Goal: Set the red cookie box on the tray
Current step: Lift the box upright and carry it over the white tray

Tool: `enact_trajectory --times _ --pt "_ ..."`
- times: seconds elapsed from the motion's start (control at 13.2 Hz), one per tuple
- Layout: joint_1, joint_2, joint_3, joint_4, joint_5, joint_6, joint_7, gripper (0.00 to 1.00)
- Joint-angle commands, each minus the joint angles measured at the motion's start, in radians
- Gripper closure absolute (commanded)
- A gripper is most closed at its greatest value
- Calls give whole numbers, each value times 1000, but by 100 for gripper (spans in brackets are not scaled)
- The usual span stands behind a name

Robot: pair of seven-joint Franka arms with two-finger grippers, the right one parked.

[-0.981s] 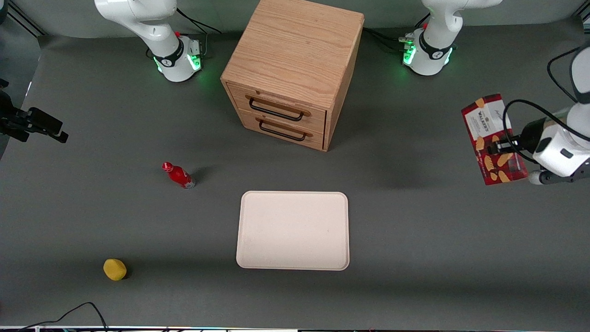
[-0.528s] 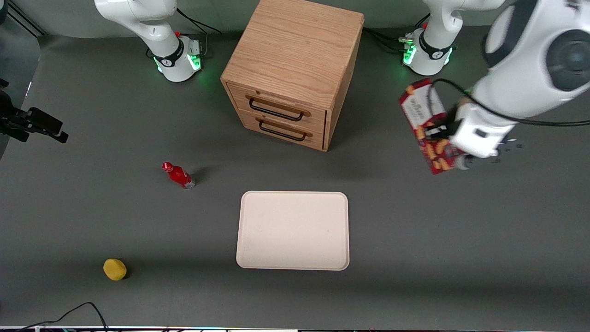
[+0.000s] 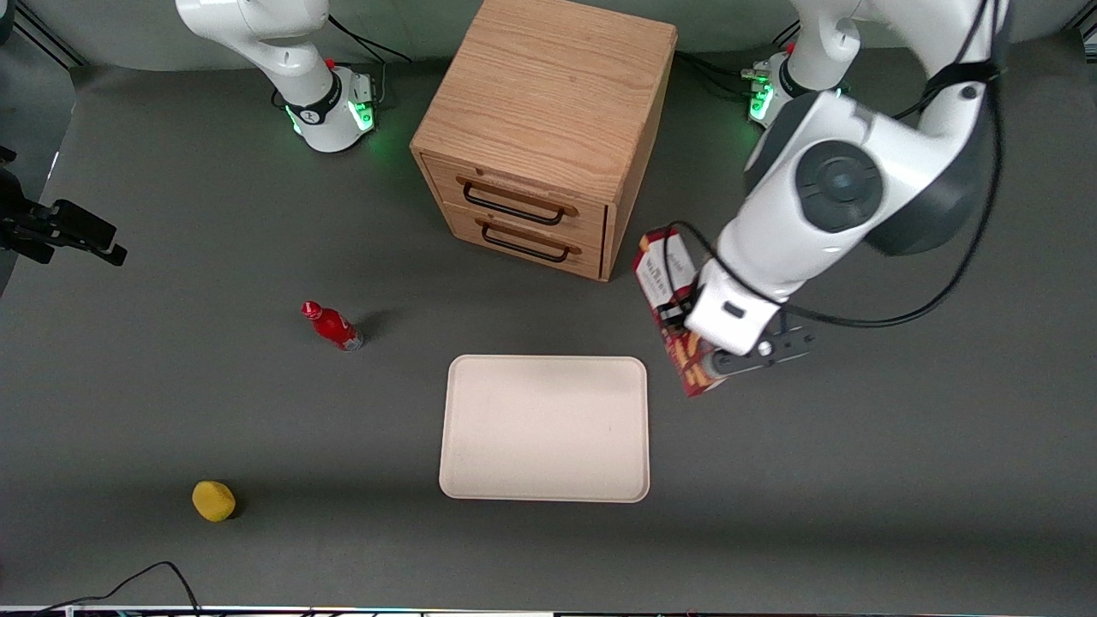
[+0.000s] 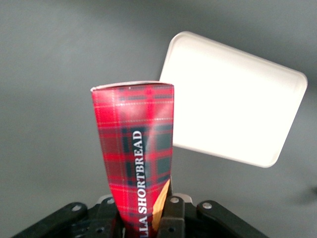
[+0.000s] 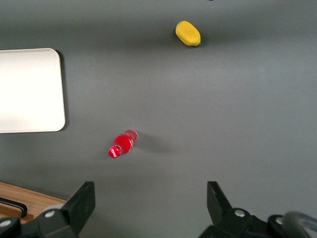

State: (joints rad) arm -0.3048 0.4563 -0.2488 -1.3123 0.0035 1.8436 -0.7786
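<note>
tray [image 3: 543,428]: flat on the surface, bare, nearer the front camera than the drawer cabinet [image 3: 540,137]. red cookie box [image 3: 667,278]: clamped in the gripper [image 3: 686,321] fingers, off the surface, just beside the tray's edge toward the working arm; long axis roughly parallel to that edge.

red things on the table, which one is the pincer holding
The red cookie box: the long plaid carton, shut in the left arm's pincer above the table beside the tray. The small red bottle lies untouched toward the parked arm's end.
</note>
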Motion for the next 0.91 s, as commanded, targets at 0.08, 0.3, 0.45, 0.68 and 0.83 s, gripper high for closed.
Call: enact_trajectory --times 0.08,0.3,0.45,0.68,0.83 --pt "-76 119 8 54 85 144 -108 100" --pt "-122 217 10 54 188 253 -184 100" --pt "-122 266 10 51 226 336 -192 100" --pt "-149 340 13 51 311 401 -197 100" --pt "-151 366 13 50 346 423 -234 100"
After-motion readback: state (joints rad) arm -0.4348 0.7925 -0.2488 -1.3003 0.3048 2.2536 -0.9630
